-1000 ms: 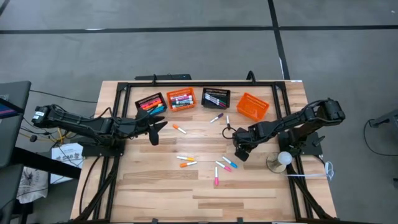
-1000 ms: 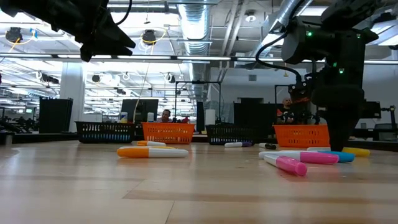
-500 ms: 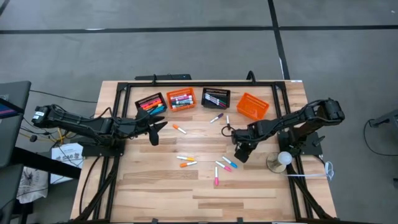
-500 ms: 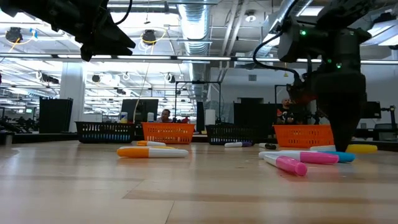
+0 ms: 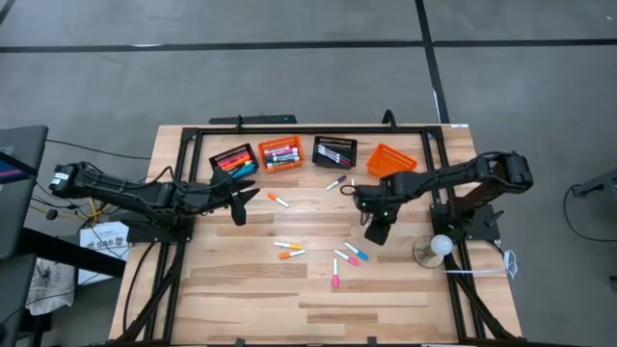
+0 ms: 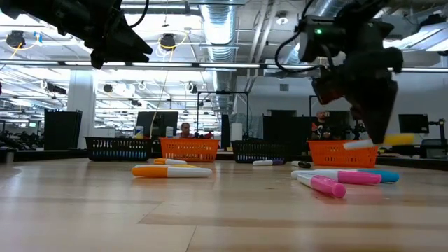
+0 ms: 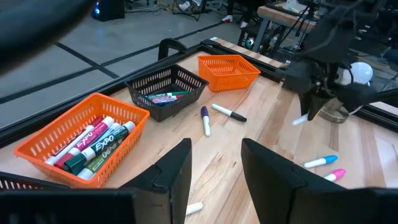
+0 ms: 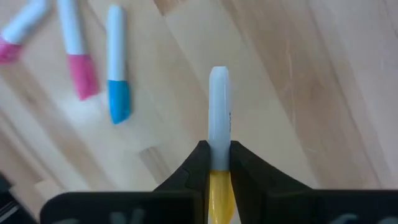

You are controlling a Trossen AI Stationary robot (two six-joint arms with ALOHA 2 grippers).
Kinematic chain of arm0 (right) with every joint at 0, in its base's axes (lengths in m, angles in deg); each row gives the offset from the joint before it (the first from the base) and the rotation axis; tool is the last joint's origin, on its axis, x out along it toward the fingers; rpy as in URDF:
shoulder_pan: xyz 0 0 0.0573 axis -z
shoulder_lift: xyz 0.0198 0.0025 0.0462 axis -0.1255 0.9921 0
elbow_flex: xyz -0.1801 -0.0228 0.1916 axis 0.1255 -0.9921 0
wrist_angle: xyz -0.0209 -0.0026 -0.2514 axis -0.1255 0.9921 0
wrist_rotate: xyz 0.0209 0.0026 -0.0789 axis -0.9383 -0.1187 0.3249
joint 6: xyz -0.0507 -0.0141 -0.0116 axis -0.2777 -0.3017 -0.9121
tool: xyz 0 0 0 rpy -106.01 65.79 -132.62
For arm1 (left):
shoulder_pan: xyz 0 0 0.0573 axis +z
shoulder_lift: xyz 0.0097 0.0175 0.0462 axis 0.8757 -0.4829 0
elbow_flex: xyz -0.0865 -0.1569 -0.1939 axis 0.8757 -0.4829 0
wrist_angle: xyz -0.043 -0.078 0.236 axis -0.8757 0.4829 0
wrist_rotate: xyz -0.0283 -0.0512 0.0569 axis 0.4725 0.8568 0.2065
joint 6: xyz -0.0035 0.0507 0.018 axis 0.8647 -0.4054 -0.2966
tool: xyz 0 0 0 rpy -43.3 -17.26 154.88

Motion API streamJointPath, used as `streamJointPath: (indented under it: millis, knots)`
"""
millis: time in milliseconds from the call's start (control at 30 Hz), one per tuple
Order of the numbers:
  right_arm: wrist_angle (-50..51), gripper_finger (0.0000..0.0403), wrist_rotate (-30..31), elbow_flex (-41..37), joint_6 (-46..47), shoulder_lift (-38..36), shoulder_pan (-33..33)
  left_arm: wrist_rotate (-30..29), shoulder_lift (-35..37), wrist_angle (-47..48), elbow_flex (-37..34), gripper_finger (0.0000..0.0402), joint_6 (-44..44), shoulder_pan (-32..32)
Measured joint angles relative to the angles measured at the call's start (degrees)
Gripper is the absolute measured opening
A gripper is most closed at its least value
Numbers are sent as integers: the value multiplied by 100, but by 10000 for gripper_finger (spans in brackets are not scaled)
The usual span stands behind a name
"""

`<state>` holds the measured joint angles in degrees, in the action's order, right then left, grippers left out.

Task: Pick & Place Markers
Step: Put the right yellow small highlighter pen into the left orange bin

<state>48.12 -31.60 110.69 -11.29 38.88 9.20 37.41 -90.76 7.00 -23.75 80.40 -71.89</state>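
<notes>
Bright, even overhead light; ceiling strip lamps (image 6: pixel 42 70) glare in the low view. The pale wooden bench (image 5: pixel 241 289) carries soft shadows; wrist-view foregrounds blur.

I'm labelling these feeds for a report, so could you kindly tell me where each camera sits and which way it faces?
High view: overhead, straight down on the table; both arms show.
Low view: at tabletop height, level across loose markers; the right tool lifts a yellow-capped marker.
Left wrist view: on the left arm, past its open fingers toward the baskets.
Right wrist view: on the right arm, looking down at its clamped marker.
Shared: the blue-capped marker shows in both wrist views.
</notes>
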Motion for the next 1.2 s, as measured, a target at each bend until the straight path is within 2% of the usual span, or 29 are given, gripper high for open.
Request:
streamJointPath:
  millis: [267, 467, 867, 1200]
  knots:
    - [277, 39, -291, 588, -484, -249, 470, 0, 0, 1, 0, 138, 0, 0]
    - [273, 37, -772, 742, -529, -991, 840, 0, 0, 1, 0, 138, -182, -2]
    - [204, 35, -902, 742, -154, -2501, 1249, 0, 0, -38, 0, 138, -193, -2]
    - [265, 35, -904, 742, -38, -2733, 1325, 0, 2, -90, 0, 138, -192, -2]
